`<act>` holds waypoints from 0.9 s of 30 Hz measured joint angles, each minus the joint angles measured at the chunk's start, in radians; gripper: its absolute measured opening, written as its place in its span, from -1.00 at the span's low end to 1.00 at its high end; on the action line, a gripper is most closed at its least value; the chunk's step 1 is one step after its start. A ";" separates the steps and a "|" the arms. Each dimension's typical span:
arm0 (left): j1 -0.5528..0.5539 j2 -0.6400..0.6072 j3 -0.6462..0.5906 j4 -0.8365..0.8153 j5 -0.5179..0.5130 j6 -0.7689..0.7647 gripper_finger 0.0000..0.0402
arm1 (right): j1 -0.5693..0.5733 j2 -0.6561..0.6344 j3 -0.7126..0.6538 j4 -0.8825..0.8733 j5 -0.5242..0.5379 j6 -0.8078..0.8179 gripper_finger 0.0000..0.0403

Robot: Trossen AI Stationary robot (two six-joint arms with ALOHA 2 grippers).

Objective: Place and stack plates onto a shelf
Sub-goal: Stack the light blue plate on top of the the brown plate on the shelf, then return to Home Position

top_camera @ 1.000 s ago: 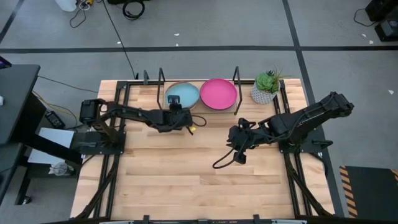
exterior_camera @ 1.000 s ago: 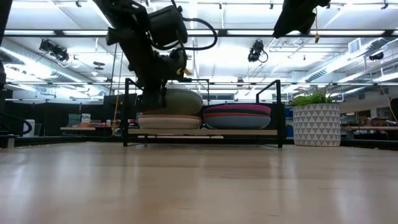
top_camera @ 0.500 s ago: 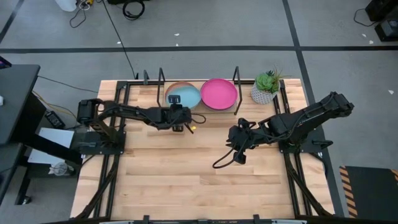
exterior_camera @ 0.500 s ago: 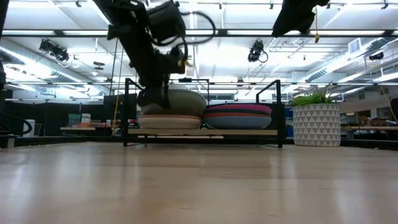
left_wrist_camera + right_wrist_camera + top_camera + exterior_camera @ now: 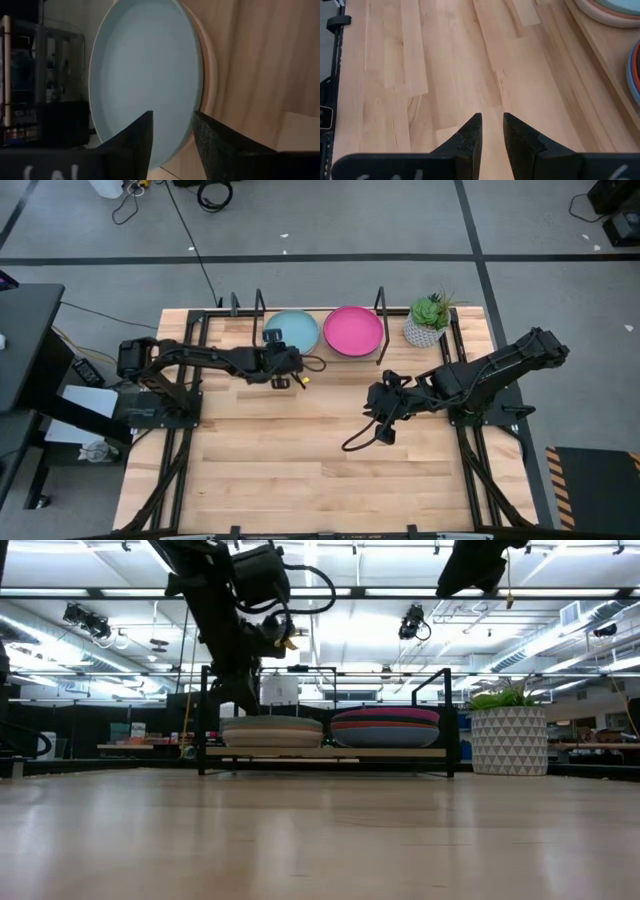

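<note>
Since a second ago the light teal plate (image 5: 293, 331) has dropped flat onto the left stack (image 5: 272, 731) and my left gripper (image 5: 283, 366) has opened but still hovers at its near rim. That plate sits level on the shelf (image 5: 325, 752), over tan and cream plates as far as I can tell. Beside it the right stack (image 5: 385, 728) is topped by the pink plate (image 5: 352, 330), the two piles close together. Left fingers (image 5: 135, 140) are parted and empty, aimed at the teal plate's near rim. I read this as the release step just done. No loose plate shows on the bench, so next I'd only retract and park. My right gripper (image 5: 385, 418) hovers over bare bench, fingers nearly together around nothing. A potted plant (image 5: 428, 320) stands past the shelf's right end.
</note>
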 joint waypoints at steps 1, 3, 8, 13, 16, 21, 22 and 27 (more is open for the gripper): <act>-0.002 -0.002 0.000 -0.001 0.005 -0.002 -0.26 | 0.000 0.000 0.000 0.001 0.001 0.000 -0.58; -0.012 -0.014 -0.001 0.004 0.031 -0.005 -0.24 | 0.000 0.000 0.000 0.001 0.001 0.000 -0.58; -0.012 -0.077 -0.001 0.037 0.187 -0.030 -0.26 | 0.008 0.000 0.000 -0.005 0.001 -0.032 -0.58; -0.011 -0.179 -0.020 0.109 0.370 -0.060 -0.29 | 0.048 -0.024 -0.016 -0.017 0.067 -0.045 -0.58; -0.029 -0.264 -0.121 0.272 0.477 -0.062 -0.29 | 0.078 -0.059 -0.090 0.054 0.137 -0.044 -0.58; -0.069 -0.406 -0.333 0.467 0.494 -0.067 -0.30 | 0.086 -0.134 -0.257 0.221 0.106 -0.048 -0.58; -0.078 -0.437 -0.365 0.492 0.494 -0.078 -0.30 | 0.084 -0.157 -0.289 0.242 0.104 -0.048 -0.58; -0.106 -0.589 -0.462 0.534 0.496 -0.124 -0.30 | 0.046 -0.302 -0.449 0.370 0.105 -0.060 -0.58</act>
